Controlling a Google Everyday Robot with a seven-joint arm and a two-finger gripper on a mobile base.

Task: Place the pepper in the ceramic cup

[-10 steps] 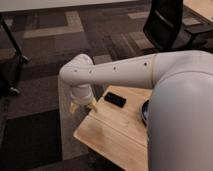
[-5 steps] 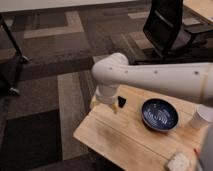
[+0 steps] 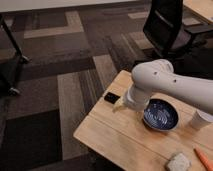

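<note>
Your one arm reaches in from the right over one wooden worktop bearing five items. Your tool hangs well above the worktop, just beside one small black object and left of one dark-blue bowl; its opening and load cannot be told. One pepper lies at the right front corner, near one speckled block, apart from one ceramic cup.
</note>
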